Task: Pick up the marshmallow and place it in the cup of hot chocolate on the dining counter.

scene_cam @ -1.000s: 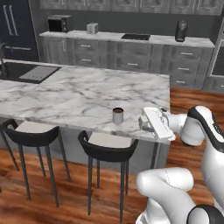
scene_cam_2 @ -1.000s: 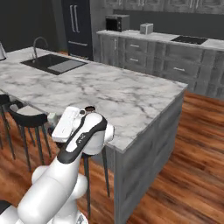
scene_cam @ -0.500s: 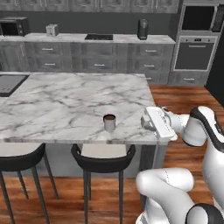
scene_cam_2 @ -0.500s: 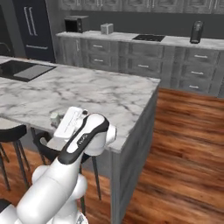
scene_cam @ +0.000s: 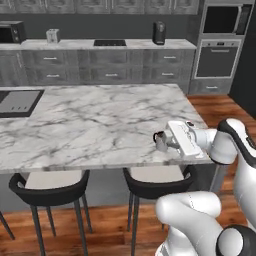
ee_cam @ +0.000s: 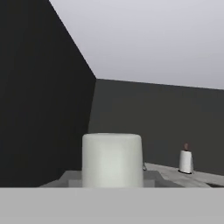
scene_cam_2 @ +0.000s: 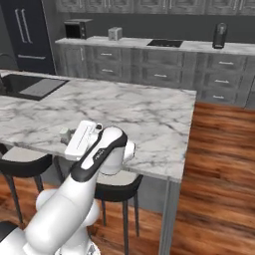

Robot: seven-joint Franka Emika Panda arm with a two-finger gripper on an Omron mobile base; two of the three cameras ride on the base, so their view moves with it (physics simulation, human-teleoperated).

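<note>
End effector (scene_cam: 167,142) sits at the near edge of the tabletop (scene_cam: 95,122), at about 4 o'clock on the marble in the left base view. The finger tips stick out to the left of the white hand body in both base views. Cannot tell whether the end effector is released or clenched.

One cup of hot chocolate (scene_cam: 161,141), light grey, stands on the marble just at the hand's 9 o'clock in the left base view, partly hidden behind the hand. In the right base view the cup (scene_cam_2: 64,135) is mostly hidden behind the hand and arm. Whether hand and cup touch cannot be told.

One marshmallow (ee_cam: 112,160): the hand view shows a pale cream block, close up, at 6 o'clock of that view, with dark walls and a pale ceiling behind. The base views do not resolve it.

Counts, left base view: two dark stools (scene_cam: 51,184) tucked under the near edge; one sink (scene_cam: 17,102) set in the marble at 9 o'clock. On the far worktop (scene_cam: 100,44): one microwave (scene_cam: 11,32), one toaster (scene_cam: 52,35), one cooktop (scene_cam: 109,43), one dark kettle (scene_cam: 159,32). One wall oven (scene_cam: 215,61) at 2 o'clock.

Right base view adds a dark fridge (scene_cam_2: 25,37) at 10 o'clock. The hand view adds a small white bottle-like thing (ee_cam: 186,160) at 4 o'clock, too small to identify.
</note>
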